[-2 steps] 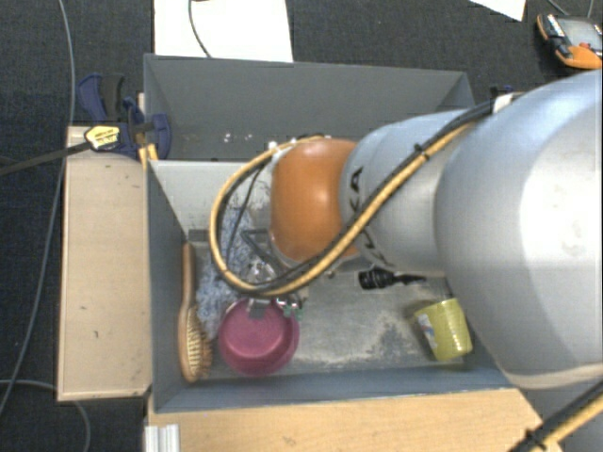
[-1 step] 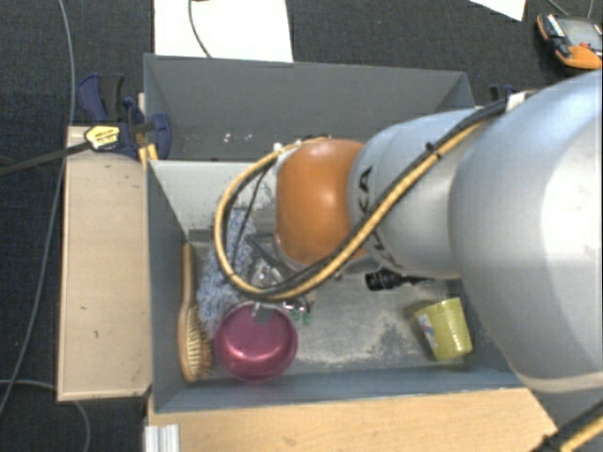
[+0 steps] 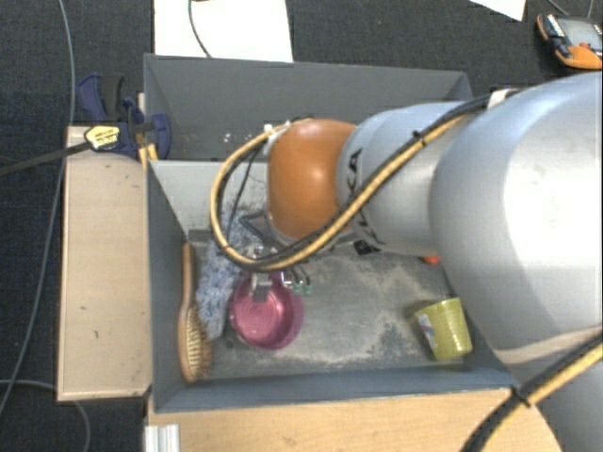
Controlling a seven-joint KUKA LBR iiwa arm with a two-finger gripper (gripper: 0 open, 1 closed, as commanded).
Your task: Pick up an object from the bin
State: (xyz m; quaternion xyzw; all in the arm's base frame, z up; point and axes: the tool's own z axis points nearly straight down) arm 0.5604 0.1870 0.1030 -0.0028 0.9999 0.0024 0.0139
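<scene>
Arm (image 3: 513,186) hogs the shot; gripper (image 3: 273,279) over the pink bowl (image 3: 267,318), can't tell if I'm open or clenched. Might snag the blue cloth (image 3: 212,295) right beside it.

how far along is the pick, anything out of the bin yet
Done: the gripper is low in the bin, above the pink bowl beside the blue-grey cloth. In hand: lining up there, apparently. Left: grasp and lift; bowl, brush and yellow cup all lie inside.

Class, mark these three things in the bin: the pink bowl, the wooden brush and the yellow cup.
pink bowl (image 3: 268,320): camera view, on its rounded body.
wooden brush (image 3: 194,345): camera view, on its bristle head.
yellow cup (image 3: 447,329): camera view, on its side wall.
</scene>
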